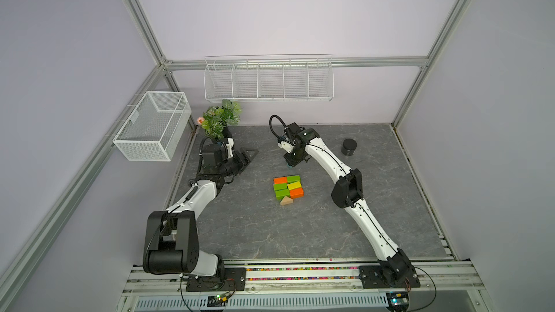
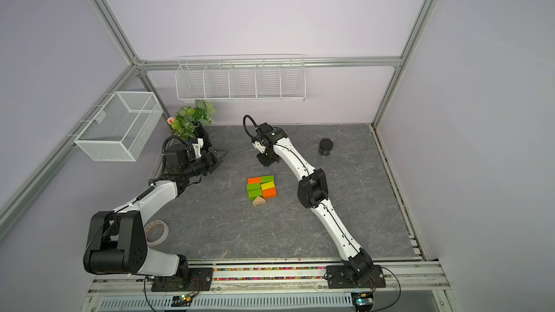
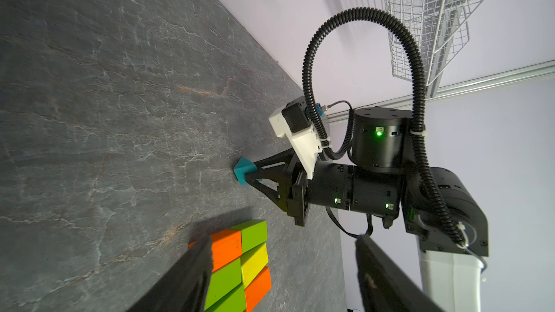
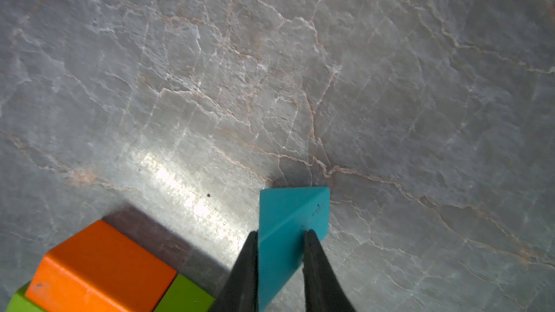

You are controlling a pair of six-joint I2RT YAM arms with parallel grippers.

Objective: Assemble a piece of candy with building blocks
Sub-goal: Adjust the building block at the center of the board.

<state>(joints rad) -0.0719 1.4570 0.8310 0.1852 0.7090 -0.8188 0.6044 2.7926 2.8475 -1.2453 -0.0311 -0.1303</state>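
Your right gripper (image 4: 281,232) is pinching the teal triangle (image 4: 291,214). The two black fingers are pressing on its opposite faces. In the left wrist view the block is sitting at the very tips, and its underside seems to be touching the table (image 1: 240,229). You are holding it so low, I think, because it only needs a short slide or hop to the open far end of the rectangle of bricks (image 1: 287,186).

That rectangle is lying in the middle of the table, two by three, and the tan triangle (image 1: 286,201) is already touching its near end, so the teal one is the last piece missing. It is sitting just beyond the far end, near the orange brick (image 4: 102,265) and the green brick (image 4: 183,295) there, but a strip of bare table is separating them.

Your left gripper (image 1: 249,159) is standing spread and empty, well apart near the plant (image 1: 220,118), probably so that it is not blocking the way. I cannot tell surely which face of the triangle is pointing to the bricks.
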